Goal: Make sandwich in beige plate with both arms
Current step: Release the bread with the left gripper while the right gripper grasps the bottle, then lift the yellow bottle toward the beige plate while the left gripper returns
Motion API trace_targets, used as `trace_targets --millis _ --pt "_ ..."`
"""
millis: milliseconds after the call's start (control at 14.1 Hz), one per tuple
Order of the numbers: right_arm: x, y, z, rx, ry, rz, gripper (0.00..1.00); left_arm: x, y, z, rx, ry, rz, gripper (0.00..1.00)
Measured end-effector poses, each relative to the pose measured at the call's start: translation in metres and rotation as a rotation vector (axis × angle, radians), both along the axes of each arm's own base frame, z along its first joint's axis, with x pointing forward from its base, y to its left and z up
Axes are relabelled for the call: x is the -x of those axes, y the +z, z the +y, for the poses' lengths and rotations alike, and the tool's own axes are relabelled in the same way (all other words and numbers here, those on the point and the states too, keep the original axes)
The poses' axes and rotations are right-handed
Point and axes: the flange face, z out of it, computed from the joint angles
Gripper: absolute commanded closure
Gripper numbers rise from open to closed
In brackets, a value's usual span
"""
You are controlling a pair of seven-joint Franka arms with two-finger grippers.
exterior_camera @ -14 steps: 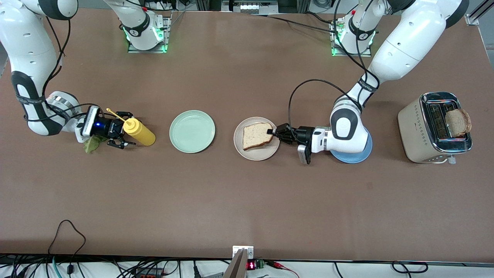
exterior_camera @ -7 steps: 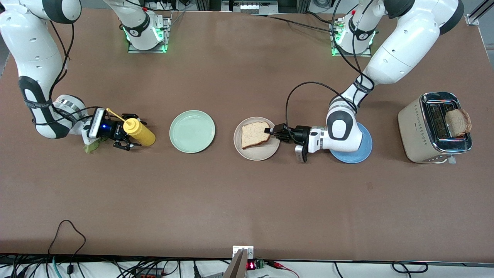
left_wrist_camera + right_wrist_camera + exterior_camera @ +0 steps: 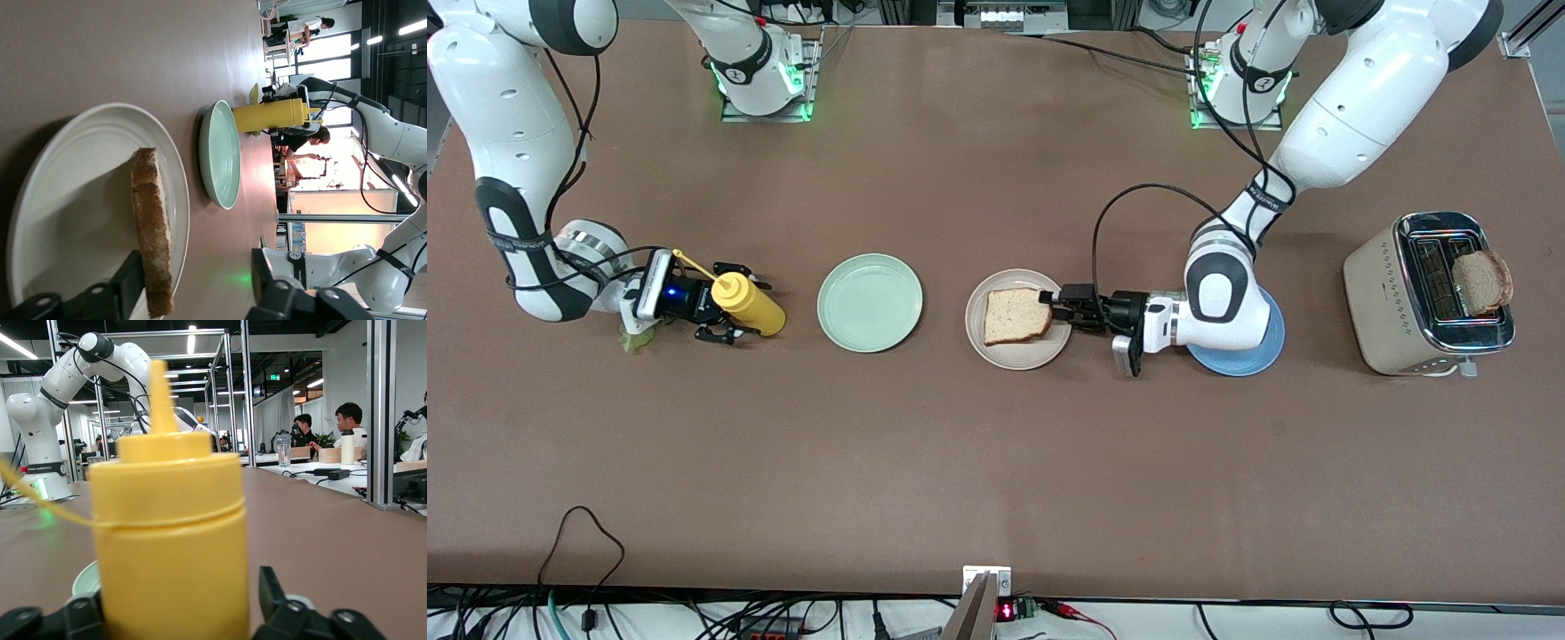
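One toast slice [image 3: 1016, 315] lies on the beige plate [image 3: 1018, 360]. My left gripper [image 3: 1056, 306] is at the plate's rim toward the left arm's end, open. In the left wrist view the toast [image 3: 150, 220] sits beside one finger [image 3: 127, 293], and the other finger stands well apart from it. A second toast slice [image 3: 1482, 280] sticks out of the toaster [image 3: 1392, 302]. The green lettuce leaf [image 3: 636, 338] lies under the right wrist. My right gripper [image 3: 738, 302] straddles the yellow squeeze bottle [image 3: 749, 304], open, and a gap shows beside the bottle [image 3: 170, 540].
A mint-green plate [image 3: 869, 302] sits between the bottle and the beige plate. A blue plate [image 3: 1240, 360] lies under the left arm's wrist. The toaster stands at the left arm's end of the table.
My left gripper has opened and let go of the toast, which now rests on the beige plate. My right gripper has slid further around the yellow bottle and its jaws have narrowed.
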Motion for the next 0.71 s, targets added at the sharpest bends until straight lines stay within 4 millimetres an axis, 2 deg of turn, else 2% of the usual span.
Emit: trace_targets --millis 71,354,496,708 --pt "0.000 0.000 0.000 0.000 0.000 -0.001 0.73 -0.001 0.007 0.003 -0.020 -0.018 -0.016 0.00" --pt "-0.013 0.010 0.000 0.014 0.012 -0.028 0.74 -0.012 0.044 0.023 -0.198 -0.116 -0.033 0.00" --pt "-0.030 0.031 0.002 0.061 0.040 -0.032 0.73 -0.016 0.067 0.030 -0.303 -0.163 -0.046 0.00" --pt "-0.058 0.089 0.008 0.207 0.076 -0.009 0.73 -0.017 0.094 0.043 -0.472 -0.246 -0.070 0.00"
